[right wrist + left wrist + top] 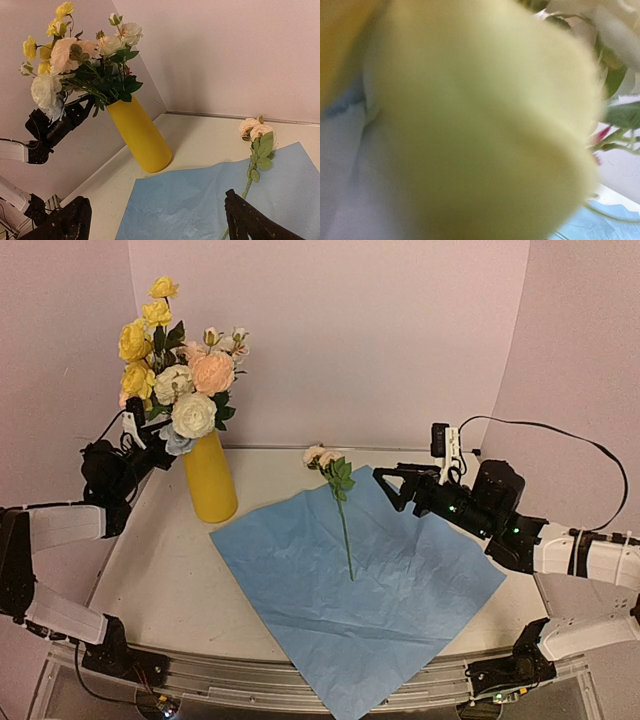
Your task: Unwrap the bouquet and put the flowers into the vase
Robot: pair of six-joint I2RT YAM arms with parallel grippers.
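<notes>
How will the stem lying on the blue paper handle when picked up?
Probably light and whippy: the stem is long and thin. Blooms and leaves sit at one end, so gripped low it may droop. The paper beneath might shift too.

A robot lab cell: white table [150, 580] boxed by plain pink walls [350, 340], cabled arms [560, 550] bolted on

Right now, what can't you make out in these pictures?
- Left wrist view: a yellow blur, probably a bloom, fills the frame, hiding the left tool.
- Top view: flowers cover its tip; open or gripping a stem, unclear.
- Right wrist view: the loose flower's stem end is cut off behind the right tool.
</notes>
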